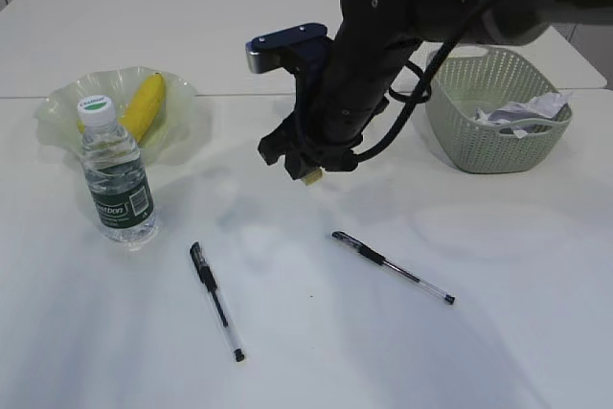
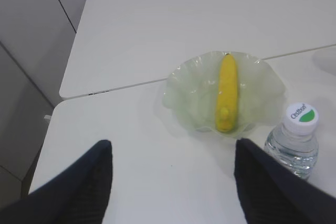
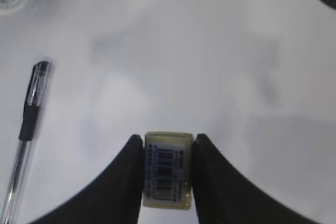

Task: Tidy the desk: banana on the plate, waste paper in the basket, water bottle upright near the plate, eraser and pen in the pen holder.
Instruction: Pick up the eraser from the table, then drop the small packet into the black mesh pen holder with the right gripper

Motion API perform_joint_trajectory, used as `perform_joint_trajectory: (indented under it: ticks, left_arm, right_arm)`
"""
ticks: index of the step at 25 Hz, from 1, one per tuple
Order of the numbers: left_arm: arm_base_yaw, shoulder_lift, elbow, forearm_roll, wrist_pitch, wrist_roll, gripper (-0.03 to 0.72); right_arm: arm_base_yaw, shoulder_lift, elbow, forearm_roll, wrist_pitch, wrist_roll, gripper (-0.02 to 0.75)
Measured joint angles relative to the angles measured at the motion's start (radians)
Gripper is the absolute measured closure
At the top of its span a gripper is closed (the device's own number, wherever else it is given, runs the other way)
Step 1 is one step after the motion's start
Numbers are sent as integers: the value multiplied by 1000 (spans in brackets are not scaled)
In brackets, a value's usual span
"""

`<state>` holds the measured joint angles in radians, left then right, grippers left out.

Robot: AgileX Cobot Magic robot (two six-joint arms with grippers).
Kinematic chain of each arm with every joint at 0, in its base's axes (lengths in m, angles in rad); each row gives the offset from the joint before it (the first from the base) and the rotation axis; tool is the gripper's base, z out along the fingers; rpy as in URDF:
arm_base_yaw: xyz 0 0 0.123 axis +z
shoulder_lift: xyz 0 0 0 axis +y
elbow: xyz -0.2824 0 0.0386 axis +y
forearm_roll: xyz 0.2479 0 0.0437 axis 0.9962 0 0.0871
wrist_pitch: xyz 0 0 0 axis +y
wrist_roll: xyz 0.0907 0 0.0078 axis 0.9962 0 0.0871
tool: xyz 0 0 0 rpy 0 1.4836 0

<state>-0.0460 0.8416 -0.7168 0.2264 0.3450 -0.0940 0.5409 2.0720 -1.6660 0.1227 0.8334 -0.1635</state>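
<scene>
The white table (image 1: 498,265) fills almost all of the room in front of me. Above its middle hangs the right arm (image 1: 383,55), big and black, bent downward. At the far right stands the green basket (image 1: 498,131), with crumpled waste paper (image 1: 525,112) inside it. At the far left lies the wavy plate (image 2: 189,103), pale green and half transparent, and the banana (image 2: 227,93) lies on it. Just in front of the plate, near its rim, the water bottle (image 1: 117,179) stands upright, its white cap with a green mark on top.

Two pens lie flat on the table, well apart. The left pen (image 1: 216,300) is in front of the bottle, the right pen (image 1: 393,267) is below the arm, more to the right.

The right gripper (image 3: 168,169) is lifted above the table and its fingers (image 3: 134,171) are clenched on the eraser (image 3: 168,174), a small yellowish block with a barcode label. The left gripper (image 2: 173,177) hovers in front of the plate with its fingers (image 2: 89,182) spread wide and nothing between them.
</scene>
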Motion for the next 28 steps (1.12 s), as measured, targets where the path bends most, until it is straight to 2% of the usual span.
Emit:
perform_joint_trajectory:
  ticks: [12,28]
  left_arm:
    - [0,0,0,0,0,0,171]
    - [0,0,0,0,0,0,171]
  right_arm:
    - [-2,-12,-117,-82,45,13,517]
    - [-105,-14,-178,-94,-26,25,517]
